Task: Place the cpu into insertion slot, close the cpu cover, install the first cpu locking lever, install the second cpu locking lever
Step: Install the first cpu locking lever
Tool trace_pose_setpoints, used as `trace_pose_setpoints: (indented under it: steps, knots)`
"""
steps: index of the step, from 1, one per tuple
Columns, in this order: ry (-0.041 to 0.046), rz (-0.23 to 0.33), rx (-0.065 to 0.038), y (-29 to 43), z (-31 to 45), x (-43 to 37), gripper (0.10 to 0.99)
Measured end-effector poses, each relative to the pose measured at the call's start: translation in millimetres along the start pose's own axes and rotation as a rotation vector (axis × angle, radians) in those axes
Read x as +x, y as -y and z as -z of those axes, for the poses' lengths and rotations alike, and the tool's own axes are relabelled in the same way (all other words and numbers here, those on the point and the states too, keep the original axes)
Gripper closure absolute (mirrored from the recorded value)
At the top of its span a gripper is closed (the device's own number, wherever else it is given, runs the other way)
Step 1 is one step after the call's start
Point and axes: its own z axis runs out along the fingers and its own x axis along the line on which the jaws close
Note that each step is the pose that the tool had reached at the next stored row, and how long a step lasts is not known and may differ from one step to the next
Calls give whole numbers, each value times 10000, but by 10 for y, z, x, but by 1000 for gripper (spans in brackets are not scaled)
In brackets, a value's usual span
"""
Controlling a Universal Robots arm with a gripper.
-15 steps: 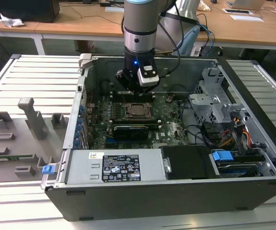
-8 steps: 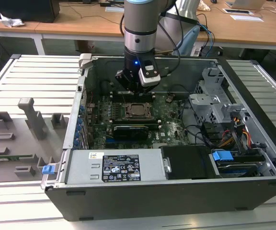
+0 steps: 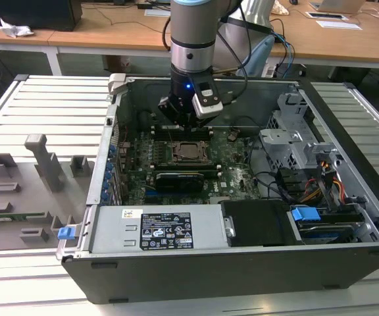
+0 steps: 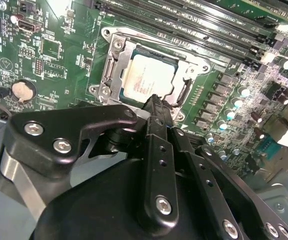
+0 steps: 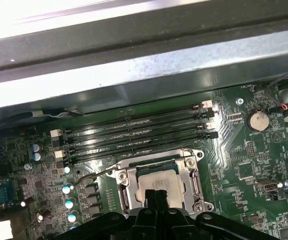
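I am hovering my black gripper [image 4: 156, 100], fingers pressed together, over the pale silver square cpu [image 4: 146, 77] sitting in its black socket under the closed silver frame cover [image 5: 191, 175]; the exterior view is adding the open grey computer case [image 3: 347, 125]

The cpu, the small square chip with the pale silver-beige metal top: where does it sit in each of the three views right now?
Exterior view: cpu lies in the socket at the green board's middle, just below the black gripper.
Second wrist view: cpu lies above the gripper's closed fingers, framed by the silver metal cpu cover.
First wrist view: cpu sits low at centre, fingertips over its near edge.
Shared landmark: the long black memory slots beside the socket.
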Motion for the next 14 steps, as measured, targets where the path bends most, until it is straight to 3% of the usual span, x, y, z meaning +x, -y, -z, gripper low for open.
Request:
trace_pose_setpoints:
  steps: [7, 11, 14]
  knots:
    - [-14, 741, -16, 0, 0, 0, 980]
    - [-26, 1429, -28, 1, 4, 0, 980]
    - [-27, 1549, -34, -15, 104, 0, 980]
